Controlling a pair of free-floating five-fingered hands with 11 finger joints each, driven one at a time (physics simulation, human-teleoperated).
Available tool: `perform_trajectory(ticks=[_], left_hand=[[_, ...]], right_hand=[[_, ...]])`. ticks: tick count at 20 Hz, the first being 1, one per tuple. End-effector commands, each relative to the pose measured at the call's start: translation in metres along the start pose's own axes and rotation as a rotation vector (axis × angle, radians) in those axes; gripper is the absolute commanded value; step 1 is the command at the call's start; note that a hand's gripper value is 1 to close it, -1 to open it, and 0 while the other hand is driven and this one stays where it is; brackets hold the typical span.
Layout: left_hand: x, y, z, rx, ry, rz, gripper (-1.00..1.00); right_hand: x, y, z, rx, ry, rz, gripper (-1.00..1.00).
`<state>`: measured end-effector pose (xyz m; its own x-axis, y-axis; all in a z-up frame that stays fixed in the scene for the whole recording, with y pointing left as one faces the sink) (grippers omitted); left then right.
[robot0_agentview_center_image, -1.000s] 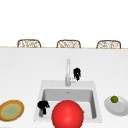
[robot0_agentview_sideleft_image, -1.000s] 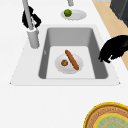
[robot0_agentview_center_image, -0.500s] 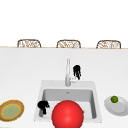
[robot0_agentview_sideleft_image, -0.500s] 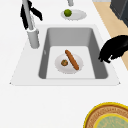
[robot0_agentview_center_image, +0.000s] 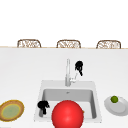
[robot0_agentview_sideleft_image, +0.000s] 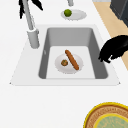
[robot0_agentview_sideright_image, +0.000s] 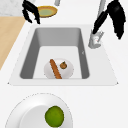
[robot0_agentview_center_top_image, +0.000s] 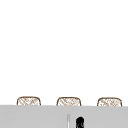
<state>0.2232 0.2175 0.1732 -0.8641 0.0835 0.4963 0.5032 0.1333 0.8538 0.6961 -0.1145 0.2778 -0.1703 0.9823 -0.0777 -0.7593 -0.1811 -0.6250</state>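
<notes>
Up by the faucet (robot0_agentview_center_image: 67, 72), the right hand (robot0_agentview_center_image: 79, 67) hangs with fingers pointing down, loosely spread, at the faucet's handle (robot0_agentview_center_image: 74, 79) — whether touching, I cannot tell. Meanwhile the left hand (robot0_agentview_center_image: 43, 106) hovers curled over the sink's (robot0_agentview_sideleft_image: 30, 72) front-left rim, holding nothing. Inside lies a small plate (robot0_agentview_sideleft_image: 59, 69) with a sausage (robot0_agentview_sideleft_image: 72, 59) and a brown ball (robot0_agentview_sideleft_image: 64, 62); a red sphere (robot0_agentview_center_image: 67, 114) blocks the front view of it. Either side — a lime (robot0_agentview_center_image: 114, 99) on a white plate (robot0_agentview_center_image: 122, 107), and a yellow-rimmed plate (robot0_agentview_center_image: 11, 110).

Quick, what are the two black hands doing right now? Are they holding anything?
Left hand: fingers curled, holding nothing, at the sink's front left edge.
Right hand: fingers straight, open, beside the faucet, holding nothing.
</notes>
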Motion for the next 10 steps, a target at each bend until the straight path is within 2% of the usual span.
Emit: perform_trajectory(ticks=[1,6,10], left_hand=[[0.000,0.000,0.000,0.000,0.000,0.000,0.00],[0.000,0.000,0.000,0.000,0.000,0.000,0.00],[0.000,0.000,0.000,0.000,0.000,0.000,0.00]], right_hand=[[-0.015,0.011,0.016,-0.039,-0.026,-0.025,-1.00],[-0.022,0.039,0.036,-0.059,0.012,-0.007,-1.00],[-0.031,0.062,0.052,-0.066,0.013,0.002,-1.00]])
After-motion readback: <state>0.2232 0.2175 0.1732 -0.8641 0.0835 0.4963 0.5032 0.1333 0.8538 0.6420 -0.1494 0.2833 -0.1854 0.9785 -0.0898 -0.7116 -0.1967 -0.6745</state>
